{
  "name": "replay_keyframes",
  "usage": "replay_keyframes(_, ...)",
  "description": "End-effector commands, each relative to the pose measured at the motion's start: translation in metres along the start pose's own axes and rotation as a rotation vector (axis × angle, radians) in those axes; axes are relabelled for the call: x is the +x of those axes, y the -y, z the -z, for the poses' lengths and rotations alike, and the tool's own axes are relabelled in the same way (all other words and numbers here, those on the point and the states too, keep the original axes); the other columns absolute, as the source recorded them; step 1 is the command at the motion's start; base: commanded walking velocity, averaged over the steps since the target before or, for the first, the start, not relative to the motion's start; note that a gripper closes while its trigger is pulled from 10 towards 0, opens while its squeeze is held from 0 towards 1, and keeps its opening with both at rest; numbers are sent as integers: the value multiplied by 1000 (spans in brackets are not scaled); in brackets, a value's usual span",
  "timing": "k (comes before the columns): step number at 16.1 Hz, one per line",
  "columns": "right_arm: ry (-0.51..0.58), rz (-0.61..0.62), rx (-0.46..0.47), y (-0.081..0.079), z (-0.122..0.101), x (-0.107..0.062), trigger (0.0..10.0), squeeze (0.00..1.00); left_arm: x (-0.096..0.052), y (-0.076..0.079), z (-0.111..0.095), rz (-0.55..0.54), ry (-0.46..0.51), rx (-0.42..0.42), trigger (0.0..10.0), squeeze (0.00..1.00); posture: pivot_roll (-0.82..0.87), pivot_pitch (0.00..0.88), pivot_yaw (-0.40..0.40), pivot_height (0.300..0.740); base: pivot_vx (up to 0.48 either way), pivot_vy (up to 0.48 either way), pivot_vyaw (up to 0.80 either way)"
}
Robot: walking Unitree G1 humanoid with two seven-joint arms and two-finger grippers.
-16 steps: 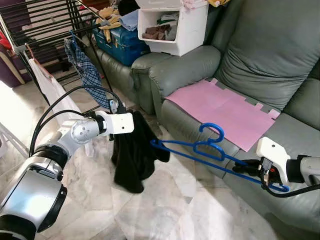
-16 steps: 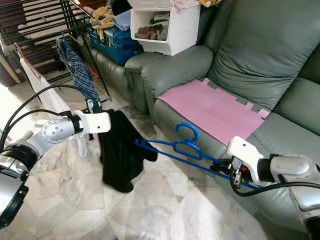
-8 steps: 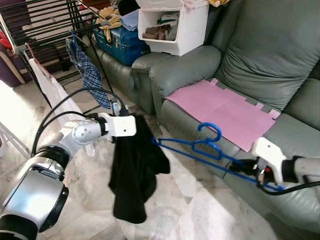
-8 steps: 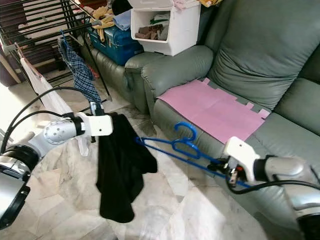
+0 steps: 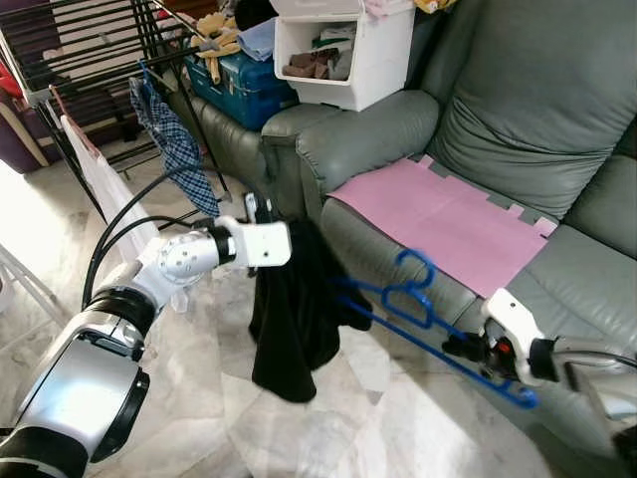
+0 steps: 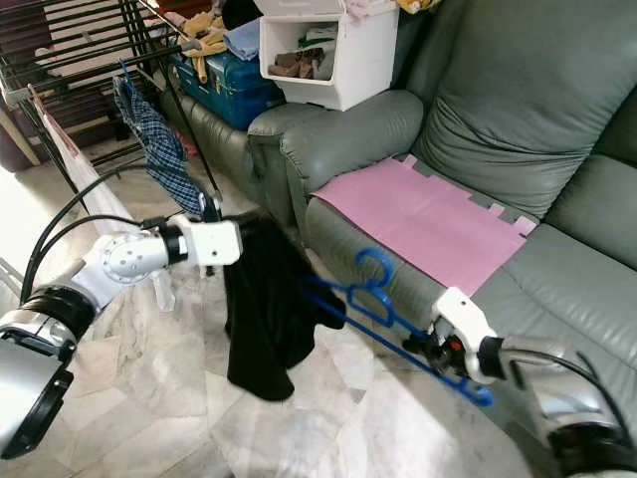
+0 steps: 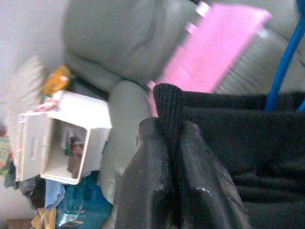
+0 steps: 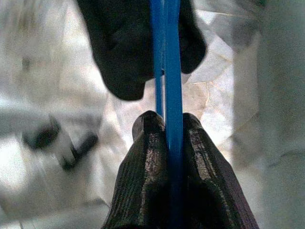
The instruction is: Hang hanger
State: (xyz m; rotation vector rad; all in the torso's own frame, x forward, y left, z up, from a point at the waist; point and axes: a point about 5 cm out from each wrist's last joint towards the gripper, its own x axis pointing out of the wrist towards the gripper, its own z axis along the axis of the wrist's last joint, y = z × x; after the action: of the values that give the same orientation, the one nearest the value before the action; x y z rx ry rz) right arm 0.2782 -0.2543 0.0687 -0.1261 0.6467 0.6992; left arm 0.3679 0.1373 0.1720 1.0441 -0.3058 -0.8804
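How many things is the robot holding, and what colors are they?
Blue: 1, the blue hanger, pinched in the right pincer.
Black: 1, the black garment, pinched in the left pincer.
Total: 2 things held.

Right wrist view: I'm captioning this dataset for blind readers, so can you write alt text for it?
The right gripper is shut on a blue hanger, whose bars run straight ahead into a black garment hanging above a pale marble floor. Grey sofa upholstery borders one side.
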Motion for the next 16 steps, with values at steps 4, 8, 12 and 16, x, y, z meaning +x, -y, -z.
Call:
replay_keyframes(4,127,285,440,31,6,0,10000,0,13,-37,-44,-207,290,-171,10000,0,-167,0,49,740,0,0,0)
replay_keyframes(8,335,426,597,53,-28,-7,10000,0,29,-1,-69,-117,442,-343,10000,0,-175,0,49,740,0,0,0)
replay_keyframes(12,574,481,746,65,-67,-11,10000,0,31,37,-91,61,522,-510,10000,0,-167,0,42,740,0,0,0)
replay_keyframes(16,876,272,834,58,-121,-13,10000,0,22,79,-71,236,387,-522,10000,0,-164,0,41,740,0,0,0)
